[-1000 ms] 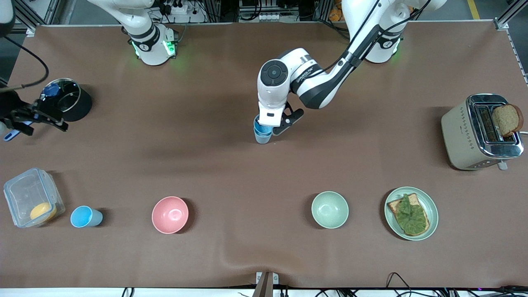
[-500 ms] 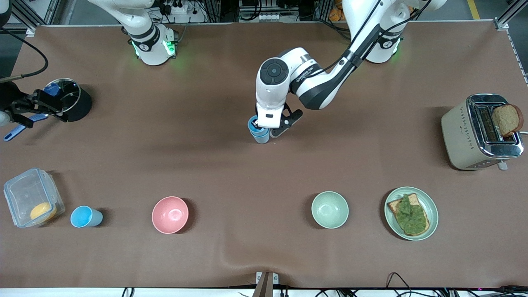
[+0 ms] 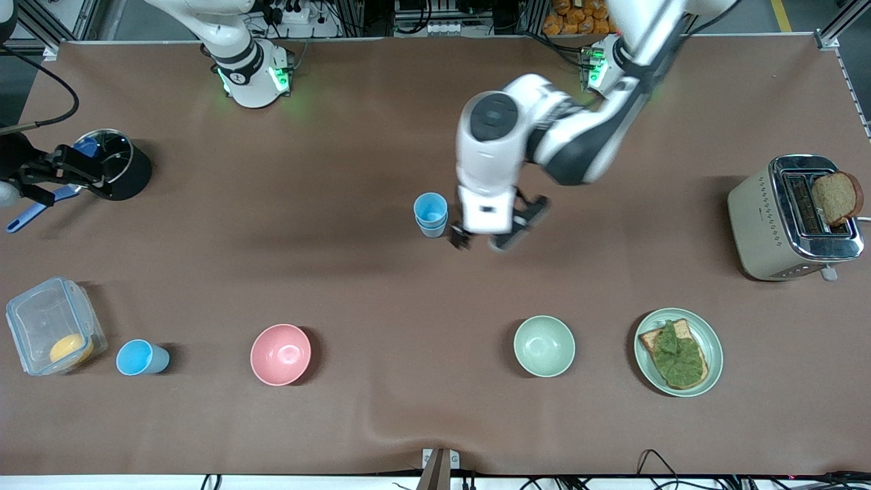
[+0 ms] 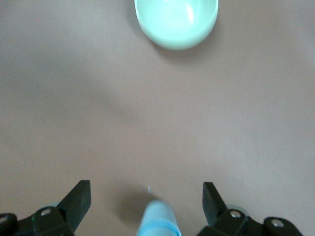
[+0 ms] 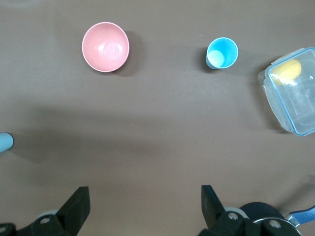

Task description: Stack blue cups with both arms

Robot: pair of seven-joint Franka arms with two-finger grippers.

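Two blue cups (image 3: pixel 431 214) stand nested at mid-table, the sky-blue one seated in the duller one, only a band of the lower cup showing beneath it. The left gripper (image 3: pixel 488 241) hangs just beside the stack, toward the left arm's end of the table, its fingers spread wide and holding nothing; the left wrist view shows both black fingertips (image 4: pixel 78 197) apart, with the stack (image 4: pixel 157 219) cut off at the frame edge between them. The pale green bowl (image 3: pixel 544 346) sits nearer the front camera, next to a plate (image 3: pixel 708 333) carrying toast topped with greens. The right gripper (image 3: pixel 51 187) waits at the right arm's end of the table, over the edge by a black pot (image 3: pixel 133 178), much of it cut off by the frame; its wrist view shows its fingertips (image 5: pixel 79 199) open and empty. The pot's blue handle (image 3: pixel 27 214) lies beside it, partly hidden. A third blue cup (image 3: pixel 141 357) stands alone between a clear lidded box (image 3: pixel 41 309) holding something yellow and the pink bowl (image 3: pixel 280 354). A toaster (image 3: pixel 776 224) with a bread slice poking up stands at the left arm's end.
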